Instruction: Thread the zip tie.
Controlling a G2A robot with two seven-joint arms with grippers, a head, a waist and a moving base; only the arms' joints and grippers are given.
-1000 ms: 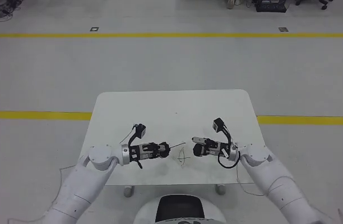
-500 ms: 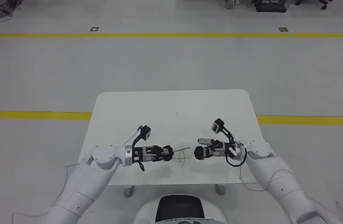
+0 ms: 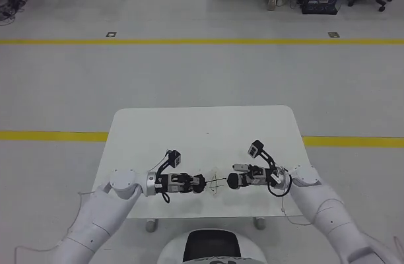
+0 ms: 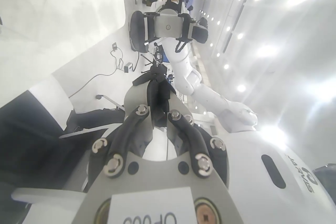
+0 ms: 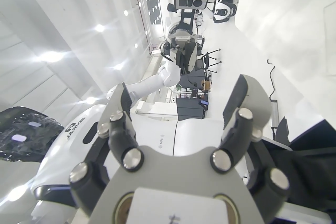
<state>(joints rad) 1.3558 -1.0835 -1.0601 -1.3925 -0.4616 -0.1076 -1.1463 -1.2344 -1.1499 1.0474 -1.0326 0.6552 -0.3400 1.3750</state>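
A thin black zip tie (image 3: 214, 179) spans the short gap between my two grippers above the table's front middle. My left gripper (image 3: 199, 183) is shut on one end of it; in the top view the black strap (image 4: 140, 79) sticks out ahead from the closed left gripper (image 4: 157, 79). My right gripper (image 3: 231, 179) faces it from the other side, a few centimetres away. In the right wrist view the right gripper (image 5: 183, 96) is open with nothing between its fingers, and the left gripper (image 5: 183, 58) shows straight ahead. The zip tie's far tip is too thin to place exactly.
The white table (image 3: 202, 129) carries a faint thin dark mark (image 3: 216, 191) under the grippers; whether it is a shadow or a loose tie I cannot tell. The table's front edge runs close below both wrists. Yellow floor lines lie beyond.
My left gripper has moved right with the zip tie, toward the right gripper. The right gripper rose slightly. The gap between them has shrunk to a small one.
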